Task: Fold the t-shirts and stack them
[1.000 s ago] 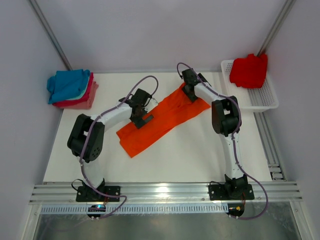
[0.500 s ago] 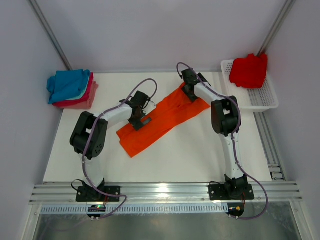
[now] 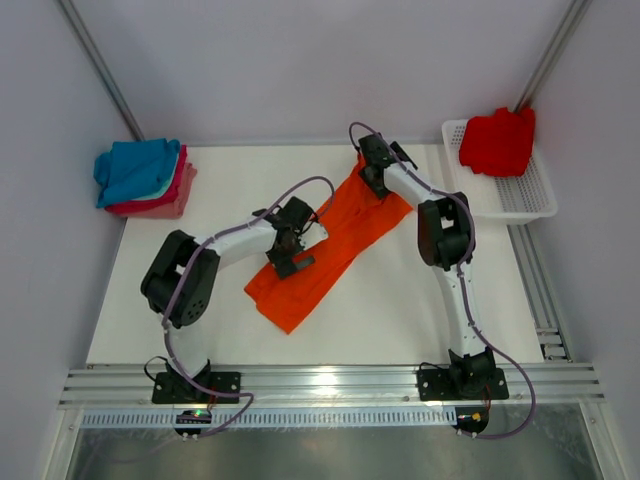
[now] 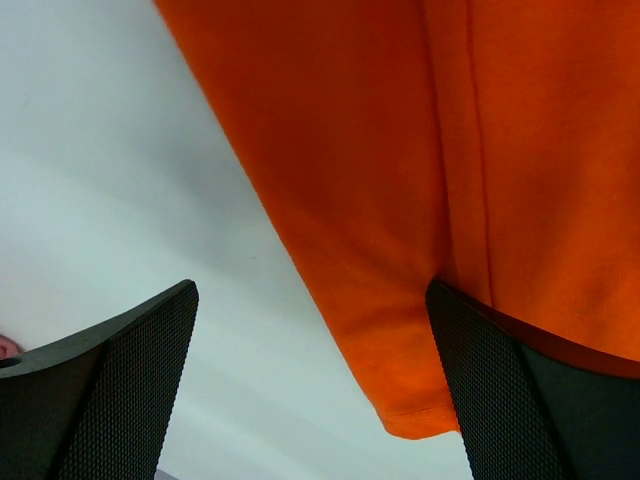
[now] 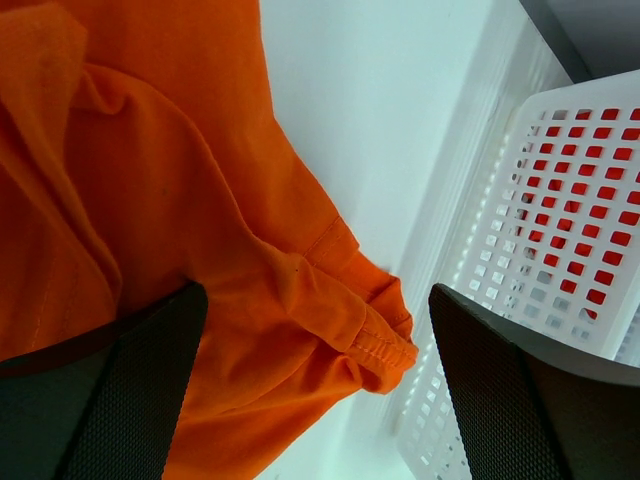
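We see a bright orange cloth t-shirt (image 3: 345,238) lying diagonally mid-frame on the white table (image 3: 400,300), left gripper (image 4: 311,290) spread wide at its lower edge, right gripper (image 5: 318,290) spread wide over its upper end

Robot lab test cell. White surface (image 3: 400,320) boxed in by plain pale walls (image 3: 300,60), with slanted metal poles (image 3: 100,70) in rear corners. Slotted aluminium rail (image 3: 330,385) runs along near edge; left arm base (image 3: 195,384) and right arm base (image 3: 457,380) bolted to it. Light purple cable (image 3: 300,182) loops over arm. Staged props: white mesh basket (image 3: 545,195), orange t-shirt (image 3: 330,250), folded t-shirt stack (image 3: 140,178). Flat, even lighting.
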